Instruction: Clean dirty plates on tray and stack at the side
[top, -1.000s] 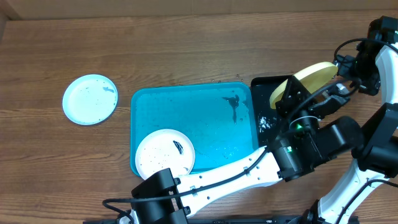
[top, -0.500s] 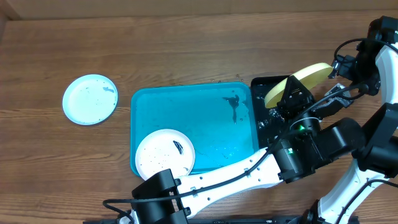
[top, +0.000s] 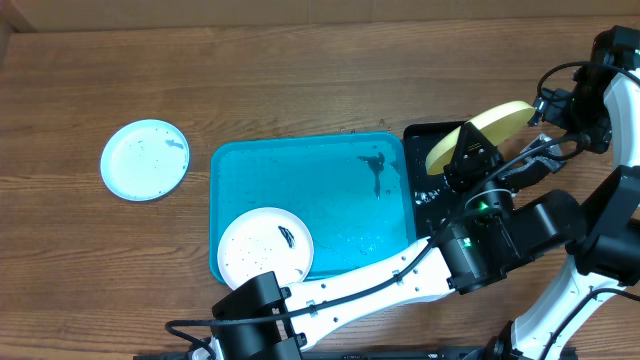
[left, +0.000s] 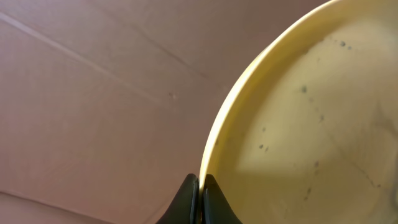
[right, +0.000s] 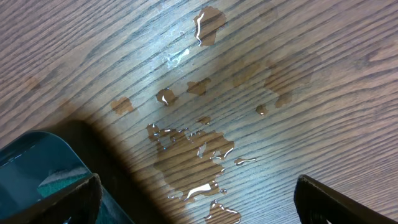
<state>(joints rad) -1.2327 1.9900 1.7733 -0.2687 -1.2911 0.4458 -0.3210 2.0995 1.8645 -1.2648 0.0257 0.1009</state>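
My left gripper (top: 466, 150) is shut on the rim of the yellow-green plate (top: 478, 132) and holds it tilted on edge above the black tray (top: 422, 140). In the left wrist view the jaws (left: 200, 190) pinch the plate's rim (left: 298, 118), and dark specks show on its face. The white plate (top: 265, 246) with a dark smear lies in the front left corner of the turquoise tray (top: 310, 190). The light teal plate (top: 145, 160) lies on the table to the left. My right gripper (right: 196, 199) is open and empty above wet table wood.
A dark smear (top: 376, 170) marks the turquoise tray near its right rim. Water puddles (right: 189, 149) lie on the wood under my right gripper. A blue-green container corner (right: 37, 165) shows at the lower left of the right wrist view.
The yellow-green plate tilted more on edge and shifted slightly left over the black tray one second ago; since half a second ago almost nothing has moved.
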